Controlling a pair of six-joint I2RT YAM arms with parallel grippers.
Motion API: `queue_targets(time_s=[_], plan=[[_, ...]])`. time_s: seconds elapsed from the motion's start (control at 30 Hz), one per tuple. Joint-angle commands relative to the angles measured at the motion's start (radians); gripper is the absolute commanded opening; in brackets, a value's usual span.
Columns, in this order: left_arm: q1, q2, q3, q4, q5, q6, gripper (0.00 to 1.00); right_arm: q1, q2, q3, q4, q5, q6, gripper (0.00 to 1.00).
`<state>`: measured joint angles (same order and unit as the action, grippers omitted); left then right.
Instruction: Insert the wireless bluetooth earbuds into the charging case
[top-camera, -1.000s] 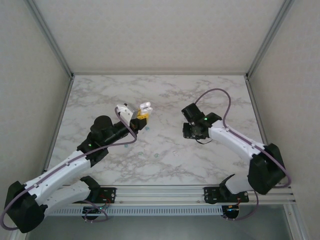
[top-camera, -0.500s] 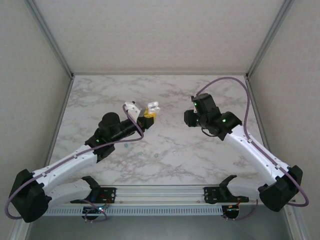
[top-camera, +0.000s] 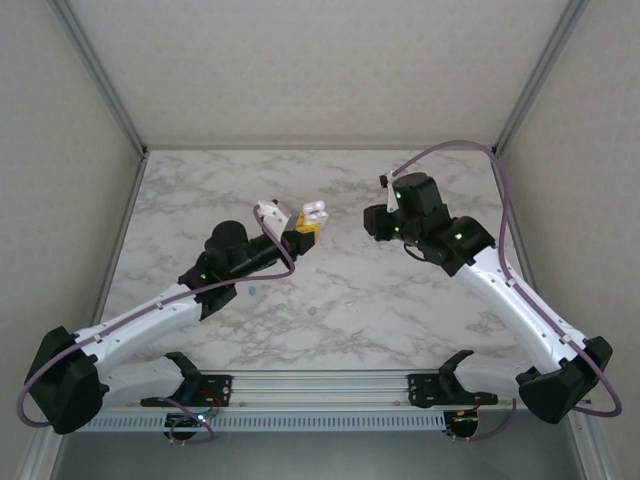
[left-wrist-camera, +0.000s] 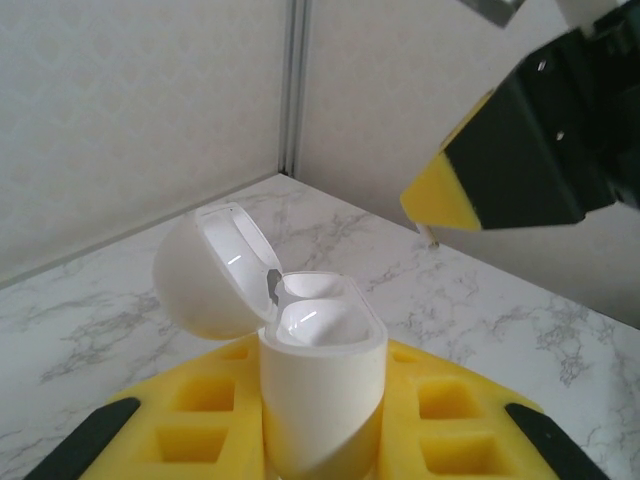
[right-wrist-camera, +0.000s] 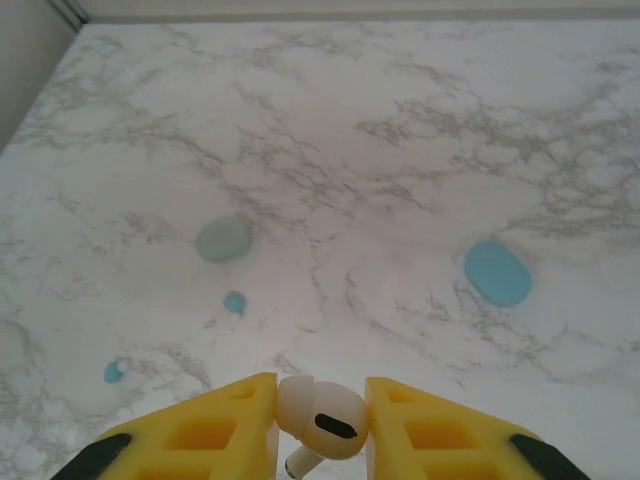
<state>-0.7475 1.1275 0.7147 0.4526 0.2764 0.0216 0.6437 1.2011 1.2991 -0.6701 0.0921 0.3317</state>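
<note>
White case (left-wrist-camera: 322, 385) open, L hand (top-camera: 303, 231); earbud (right-wrist-camera: 318, 418), R hand (right-wrist-camera: 320, 436).

White charging case (left-wrist-camera: 322, 385) stands upright, lid open — white earbud (right-wrist-camera: 318, 422) hangs pinched stem-down; two tiny teal buds (right-wrist-camera: 234, 301) lie on the marble table (right-wrist-camera: 420, 160).

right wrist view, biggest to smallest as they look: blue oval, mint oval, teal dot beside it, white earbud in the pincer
1. white earbud, but only because it sits nearest the camera
2. blue oval
3. mint oval, slightly smaller
4. teal dot
</note>
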Motion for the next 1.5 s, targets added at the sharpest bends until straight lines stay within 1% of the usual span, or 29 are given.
queue_targets(time_s=[0.0, 0.2, 0.43, 0.57, 0.67, 1.13, 1.3, 1.33, 1.47], plan=[[-0.013, 0.008, 0.045, 0.061, 0.030, -0.018, 0.12, -0.003, 0.000, 0.059, 0.024, -0.049, -0.043, 0.27], [-0.023, 0.015, 0.051, 0.070, 0.037, -0.018, 0.12, 0.015, 0.033, 0.124, 0.011, -0.113, -0.067, 0.26], [-0.026, 0.007, 0.051, 0.075, 0.034, -0.018, 0.12, 0.061, 0.072, 0.188, -0.020, -0.130, -0.095, 0.25], [-0.027, -0.005, 0.049, 0.073, 0.030, -0.019, 0.12, 0.079, 0.083, 0.215, -0.035, -0.111, -0.112, 0.25], [-0.029, -0.011, 0.045, 0.073, 0.027, -0.019, 0.12, 0.085, 0.083, 0.219, -0.031, -0.099, -0.124, 0.25], [-0.032, -0.023, 0.045, 0.080, 0.035, -0.015, 0.12, 0.098, 0.100, 0.227, 0.010, -0.128, -0.137, 0.25], [-0.032, -0.020, 0.040, 0.087, 0.040, -0.014, 0.12, 0.099, 0.084, 0.226, 0.065, -0.159, -0.131, 0.25], [-0.032, -0.018, 0.041, 0.090, 0.042, -0.014, 0.12, 0.123, 0.085, 0.231, 0.069, -0.160, -0.130, 0.25], [-0.032, -0.014, 0.043, 0.095, 0.048, -0.015, 0.12, 0.126, 0.098, 0.232, 0.087, -0.158, -0.131, 0.25]])
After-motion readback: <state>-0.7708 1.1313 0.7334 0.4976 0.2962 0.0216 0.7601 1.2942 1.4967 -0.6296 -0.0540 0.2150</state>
